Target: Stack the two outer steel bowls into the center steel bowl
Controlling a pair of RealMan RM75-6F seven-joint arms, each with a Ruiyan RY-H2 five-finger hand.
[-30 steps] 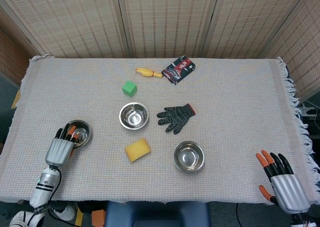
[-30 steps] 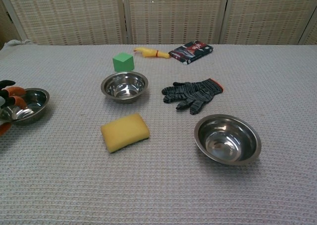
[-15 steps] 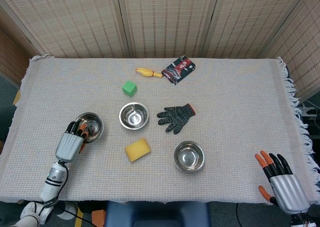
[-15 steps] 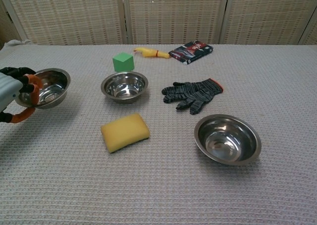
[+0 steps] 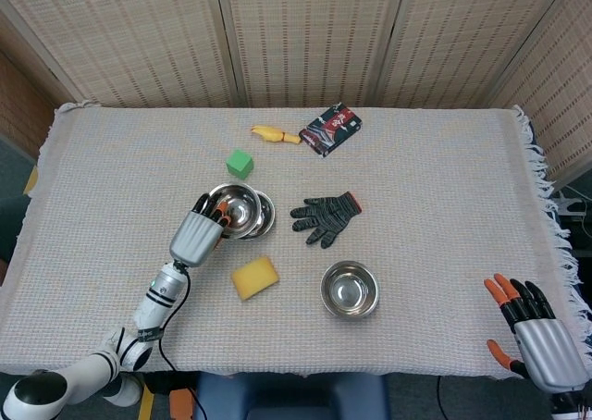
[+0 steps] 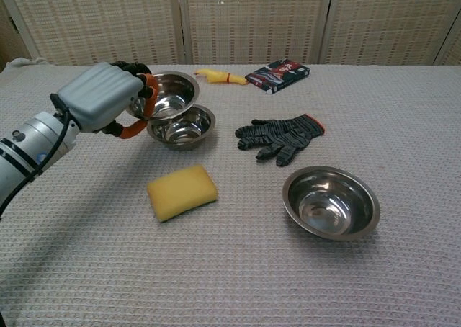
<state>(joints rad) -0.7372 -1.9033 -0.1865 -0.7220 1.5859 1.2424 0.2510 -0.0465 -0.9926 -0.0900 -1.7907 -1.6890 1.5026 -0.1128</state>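
Grey woven table cloth (image 5: 435, 161) carries the center steel bowl (image 6: 189, 130), over which the left hand (image 6: 108, 96) grips a round steel bowl (image 6: 167, 95) by its rim, apparently poised for nesting, while the right hand (image 5: 541, 332) waits spread-fingered at the near right corner.

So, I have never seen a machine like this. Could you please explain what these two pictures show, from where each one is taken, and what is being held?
This is a robot with two arms, each ending in a mechanical hand. The head view looks down from above; the chest view looks across the table from lower down.

The left hand holds one steel bowl by its rim, just above the center steel bowl. The right hand shows only in the head view, at the table's near right corner, fingers apart, holding nothing.

On the cloth-covered table also lie a second outer steel bowl, a yellow sponge, a dark work glove, a green cube, a small yellow toy and a red and black packet.
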